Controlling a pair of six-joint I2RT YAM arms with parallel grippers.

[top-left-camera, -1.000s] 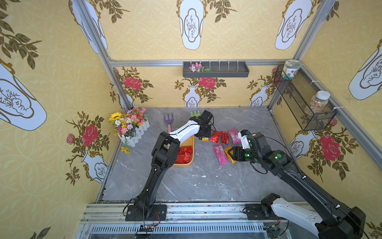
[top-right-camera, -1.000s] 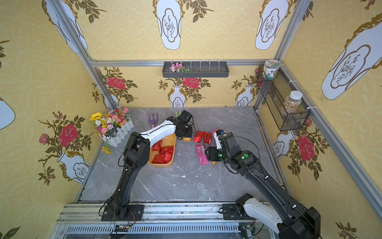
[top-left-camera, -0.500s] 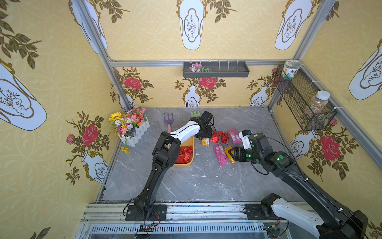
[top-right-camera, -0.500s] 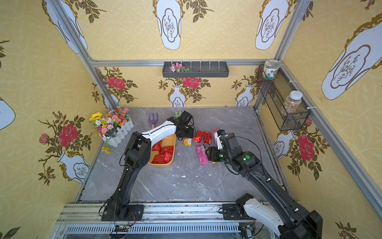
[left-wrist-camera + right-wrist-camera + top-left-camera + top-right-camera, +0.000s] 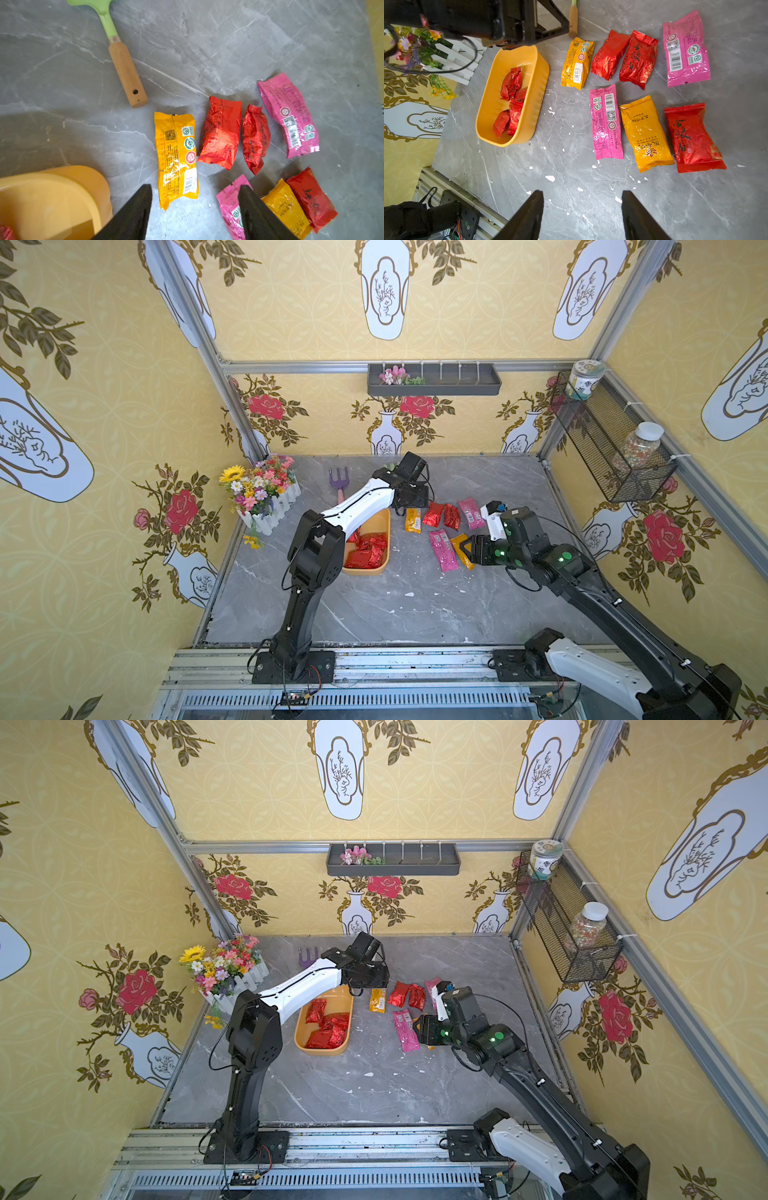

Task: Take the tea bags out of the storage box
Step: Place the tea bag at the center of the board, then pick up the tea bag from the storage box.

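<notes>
The storage box [image 5: 365, 571] [image 5: 320, 1050] [image 5: 492, 83] is an orange-yellow tray left of the table's middle, holding several red tea bags [image 5: 368, 549] [image 5: 510, 104]. Several more tea bags lie on the table to its right in two rows: a yellow one [image 5: 412, 520] [image 5: 176, 158], red ones [image 5: 434, 514], pink ones [image 5: 442, 549] and another yellow [image 5: 645, 133]. My left gripper [image 5: 195, 187] [image 5: 409, 502] hangs open and empty over the near end of the yellow tea bag, beside the box's far end. My right gripper [image 5: 582, 192] [image 5: 469, 551] is open and empty, above the nearer row.
A white picket-fence flower box [image 5: 266, 497] stands at the left wall, with a purple garden fork [image 5: 340, 481] next to it. A green garden fork with a wooden handle [image 5: 124, 68] lies behind the tea bags. A dark shelf [image 5: 434, 381] and a wire basket [image 5: 611, 448] hang on the walls.
My left gripper has opened, and the yellow tea bag that was under it now lies flat on the table beside the red ones. The right arm has hardly moved.
</notes>
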